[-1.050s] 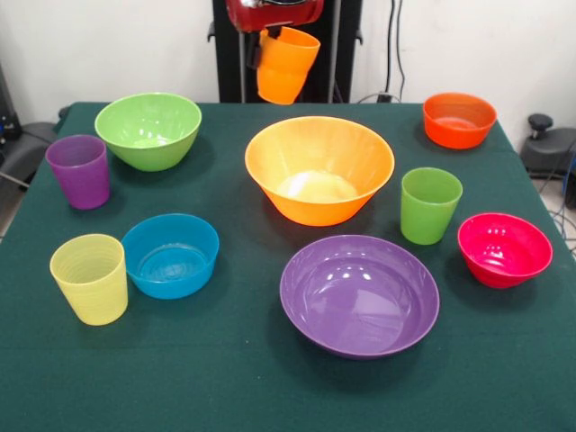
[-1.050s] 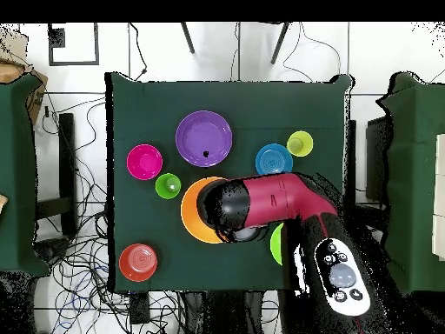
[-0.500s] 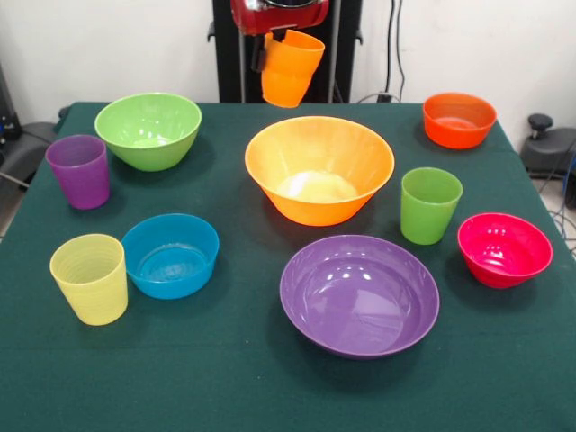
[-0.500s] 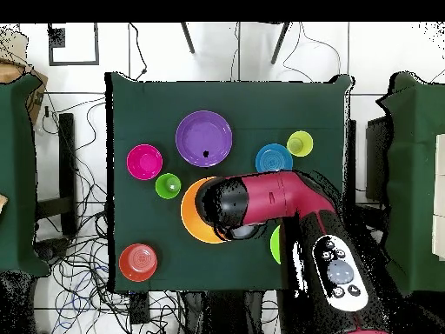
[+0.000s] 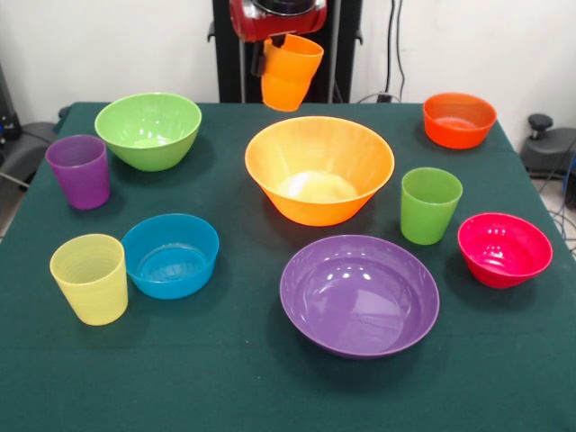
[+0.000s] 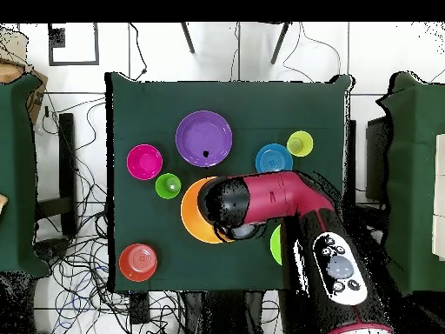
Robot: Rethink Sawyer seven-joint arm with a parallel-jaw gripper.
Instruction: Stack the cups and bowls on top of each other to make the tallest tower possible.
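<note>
The claw [image 5: 273, 43] hangs at the top of the front view, closed on the rim of the orange cup [image 5: 290, 72], which it holds tilted in the air above the far side of the large orange-yellow bowl [image 5: 319, 168], clear of it. That bowl sits on the green counter [image 5: 225, 378] near its middle, empty and upright.

In the front view the wide purple bowl [image 5: 359, 294] lies nearer than the orange-yellow one, just apart from it. The green cup [image 5: 430, 205] stands to the right between those two bowls and the pink-red bowl [image 5: 504, 249], which is at the right edge. The orange-red bowl [image 5: 459, 119] sits alone at the far right corner.

On the left, the light green bowl [image 5: 148, 130] is far back, with the purple cup [image 5: 78, 171] just beside it and nearer. The blue bowl [image 5: 170, 255] and the pale yellow cup [image 5: 90, 278] stand close together at the near left.

No item rests on another. From overhead, the red and black arm [image 6: 278, 200] covers part of the orange-yellow bowl and the light green bowl.
</note>
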